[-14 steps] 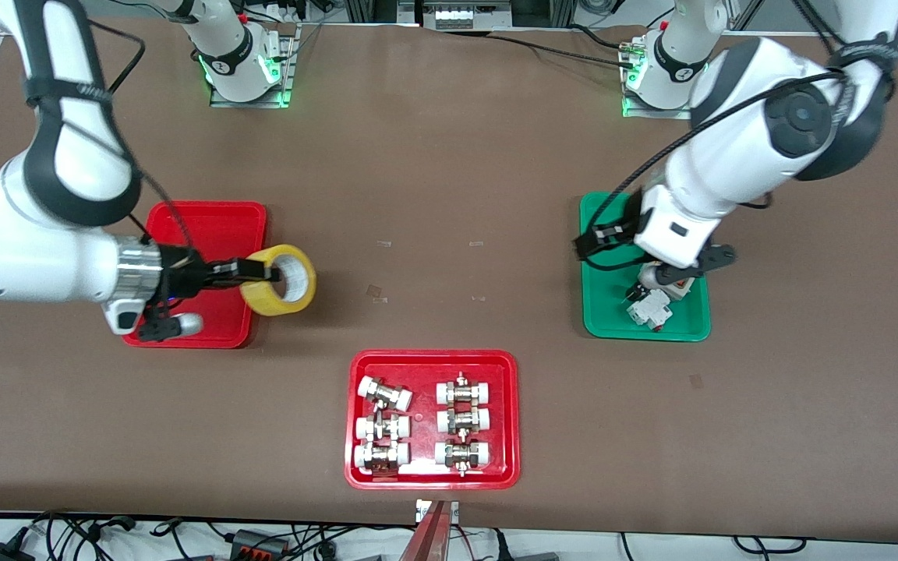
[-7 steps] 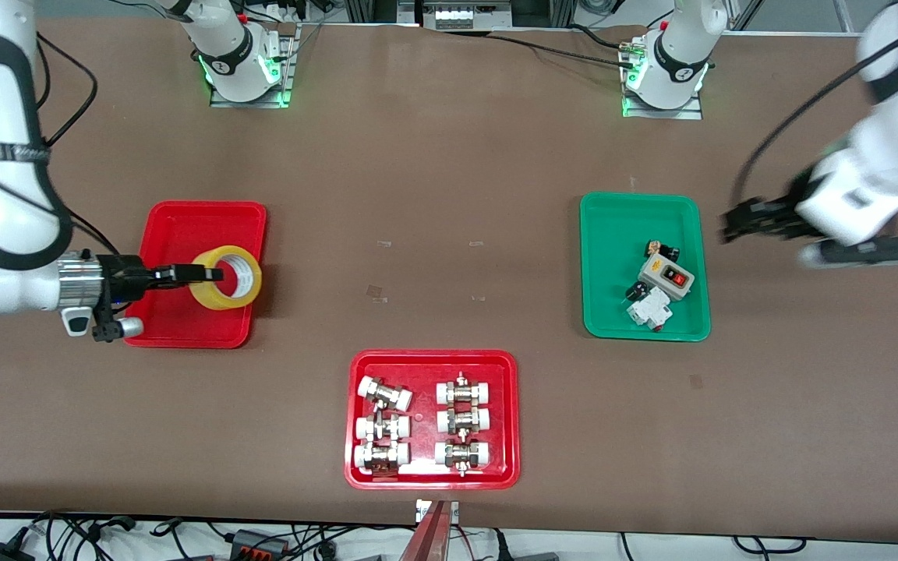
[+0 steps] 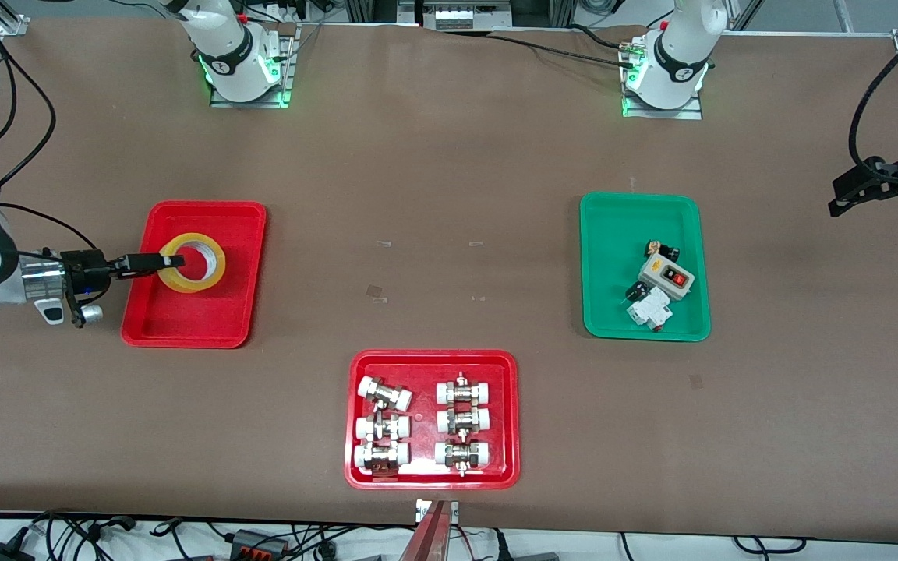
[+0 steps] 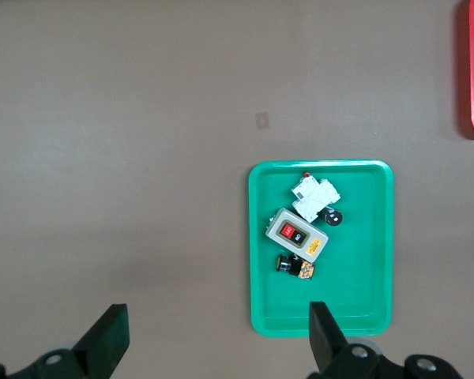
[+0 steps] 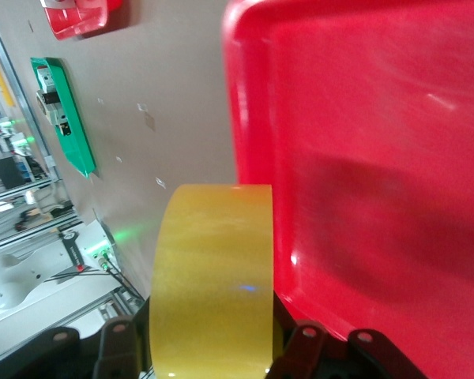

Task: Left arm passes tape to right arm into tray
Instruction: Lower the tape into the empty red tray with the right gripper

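Holding tape (image 3: 192,262) over tray (image 3: 184,323), right gripper (image 3: 159,263) clamped

Open left tool (image 4: 213,335) above bare mat.

Robotics lab bench, not a home or shop. Two arm bases (image 3: 242,58) (image 3: 666,66) are bolted on metal plates along one edge of a table covered in brown matting (image 3: 449,195), green status lights on. Aluminium framing (image 3: 457,12) stands at that same edge, and loose cables and power adapters (image 3: 246,538) lie along the edge nearest the front camera. Sorted parts trays: metal pipe fittings with white caps (image 3: 422,425) in a red one, switch boxes (image 3: 663,284) in a green tray (image 3: 601,257). Small tape marks (image 3: 377,293) dot the mat.
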Controlling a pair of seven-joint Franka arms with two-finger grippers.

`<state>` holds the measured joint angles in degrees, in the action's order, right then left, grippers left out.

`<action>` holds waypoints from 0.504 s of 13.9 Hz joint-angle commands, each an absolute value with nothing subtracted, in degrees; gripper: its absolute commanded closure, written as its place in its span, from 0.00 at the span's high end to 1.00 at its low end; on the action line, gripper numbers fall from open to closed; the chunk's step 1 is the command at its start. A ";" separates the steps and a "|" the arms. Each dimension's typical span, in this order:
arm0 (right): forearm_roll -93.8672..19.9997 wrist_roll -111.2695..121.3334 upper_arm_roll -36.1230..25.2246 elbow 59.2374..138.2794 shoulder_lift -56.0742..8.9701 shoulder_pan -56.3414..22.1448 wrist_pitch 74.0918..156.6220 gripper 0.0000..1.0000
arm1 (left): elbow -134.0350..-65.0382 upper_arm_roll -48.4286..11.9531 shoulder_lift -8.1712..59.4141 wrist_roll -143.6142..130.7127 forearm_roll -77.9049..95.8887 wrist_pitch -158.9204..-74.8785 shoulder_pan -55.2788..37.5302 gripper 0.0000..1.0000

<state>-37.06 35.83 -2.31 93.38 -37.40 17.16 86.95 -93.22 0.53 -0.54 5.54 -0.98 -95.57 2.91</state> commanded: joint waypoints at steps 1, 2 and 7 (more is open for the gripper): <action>-37.35 41.03 -1.23 92.99 -41.29 20.03 85.60 0.36 | -93.61 -0.52 -2.11 1.86 -2.81 -95.45 2.37 1.00; -37.35 42.26 -1.23 92.99 -42.09 20.39 85.69 0.36 | -93.43 -0.61 -2.11 0.54 -2.81 -95.54 2.37 1.00; -36.91 45.09 -1.41 92.99 -43.42 21.44 85.87 0.37 | -87.99 -0.44 -2.11 -0.79 -1.76 -92.56 2.37 1.00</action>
<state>-37.07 44.03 -2.29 93.52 -43.80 20.34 86.97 -91.00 -0.22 -1.70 0.31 -1.32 -95.06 2.34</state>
